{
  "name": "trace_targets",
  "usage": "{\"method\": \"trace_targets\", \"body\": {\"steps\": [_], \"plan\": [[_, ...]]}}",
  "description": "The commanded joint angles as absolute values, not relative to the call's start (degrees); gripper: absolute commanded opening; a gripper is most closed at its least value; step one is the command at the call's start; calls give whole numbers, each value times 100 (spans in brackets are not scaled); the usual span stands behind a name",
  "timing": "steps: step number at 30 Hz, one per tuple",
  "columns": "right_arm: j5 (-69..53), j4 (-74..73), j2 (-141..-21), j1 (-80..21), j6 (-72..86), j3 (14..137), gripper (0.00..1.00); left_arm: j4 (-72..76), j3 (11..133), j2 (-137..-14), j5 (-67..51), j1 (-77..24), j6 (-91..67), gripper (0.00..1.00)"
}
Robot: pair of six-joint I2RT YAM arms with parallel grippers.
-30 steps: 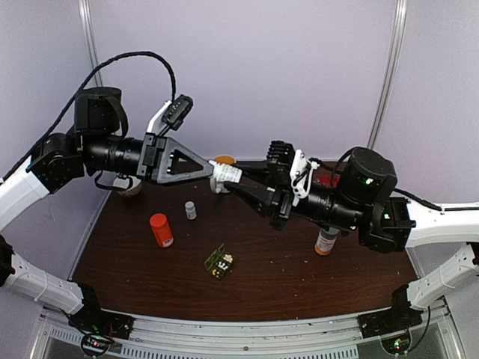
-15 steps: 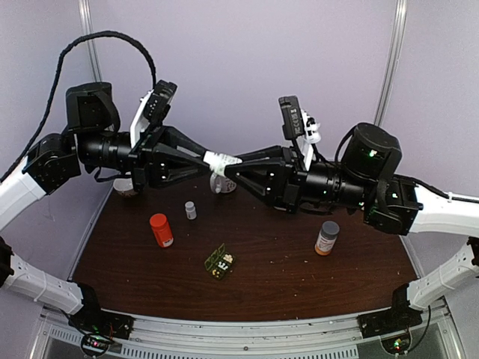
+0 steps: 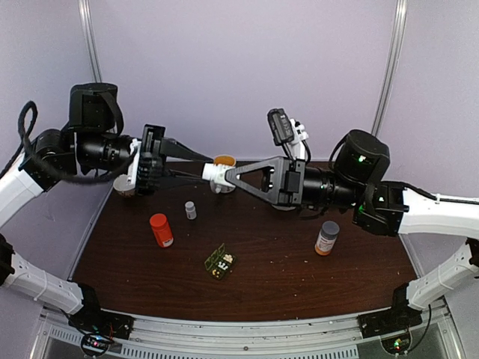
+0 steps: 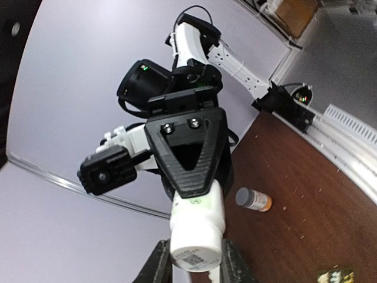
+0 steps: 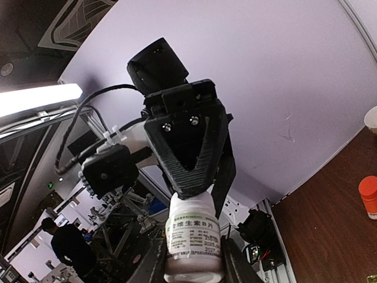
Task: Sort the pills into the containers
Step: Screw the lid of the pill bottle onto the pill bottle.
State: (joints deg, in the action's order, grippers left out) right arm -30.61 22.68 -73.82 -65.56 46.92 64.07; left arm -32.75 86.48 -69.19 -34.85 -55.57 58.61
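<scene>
Both left claw [image 4: 195, 262] and right claw [image 5: 193, 260] pinch one Chinese-labelled bottle [image 5: 193, 231].

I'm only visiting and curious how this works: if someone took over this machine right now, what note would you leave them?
Left gripper: shut on one end of the white bottle, held in the air above the table.
Right gripper: shut on the bottle's other end.
Pill box: on the table, lid open; contents too small to tell.
Done: bottle is up, held by both arms.
Left: probably open it, then sort pills into the box.
</scene>
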Motion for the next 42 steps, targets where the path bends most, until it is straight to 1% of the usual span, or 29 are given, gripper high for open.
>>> {"method": "trace_targets", "body": {"steps": [1, 5, 8, 9, 12, 14, 16, 18, 21, 22, 25, 27, 28, 30, 31, 34, 38, 40, 42], "plan": [[-3556, 3483, -7501, -6532, 5595, 6310, 0, -3156, 7980, -6837, -2484, -5584, 8594, 0], [-3654, 4273, -7628, -6404, 6188, 6022, 0, -2918, 7641, -6590, -2284, -5636, 9611, 0], [-3682, 4345, -7681, -6377, 6236, 5994, 0, -2416, 7296, -6414, -2276, -5660, 9498, 0], [-3664, 4275, -7679, -6373, 6162, 5999, 0, -2347, 7243, -6382, -2261, -5655, 9396, 3], [-3566, 3776, -7590, -6357, 5778, 6024, 0, -2069, 7074, -6263, -2197, -5658, 8972, 38], [-3475, 3375, -7481, -6334, 5409, 6029, 0, -1697, 6818, -6130, -2167, -5651, 8623, 64], [-3379, 2748, -7312, -6292, 4806, 6065, 0, -1470, 6721, -6022, -2125, -5643, 8162, 83], [-3187, 2098, -7113, -6281, 4158, 6138, 0, -1401, 6730, -5964, -2024, -5628, 7561, 96], [-2806, 1324, -6787, -6287, 3204, 6188, 0, -1308, 6622, -5840, -1977, -5625, 6899, 98], [-2683, 1153, -6673, -6287, 2902, 6180, 0, -1038, 6531, -5773, -1953, -5616, 6538, 98], [-2374, 836, -6341, -6287, 1966, 6096, 0, -516, 6387, -5641, -1717, -5614, 5060, 98], [-2265, 936, -6119, -6297, 1285, 5895, 0, -350, 6497, -5644, -1295, -5608, 3576, 98], [-2189, 1052, -6020, -6307, 963, 5764, 0, -528, 6688, -5693, -1083, -5609, 2841, 98], [-1960, 1344, -5830, -6354, 199, 5458, 0, -1354, 7295, -5911, -791, -5611, 1740, 97], [-1719, 1613, -5767, -6381, -281, 5284, 0, -1806, 7801, -6047, -799, -5612, 1280, 98], [-1390, 2163, -5749, -6441, -1256, 4919, 0, -2668, 8515, -6446, -1355, -5604, 313, 98], [-1169, 2295, -5984, -6616, -2134, 5065, 0, -2775, 8688, -6658, -2208, -5561, -1136, 97], [-961, 2390, -6070, -6762, -2540, 5133, 0, -2799, 8701, -6724, -2560, -5477, -1864, 89], [-790, 2552, -6134, -6880, -2800, 5154, 0, -2791, 8657, -6764, -3124, -5299, -2734, 87]]}}
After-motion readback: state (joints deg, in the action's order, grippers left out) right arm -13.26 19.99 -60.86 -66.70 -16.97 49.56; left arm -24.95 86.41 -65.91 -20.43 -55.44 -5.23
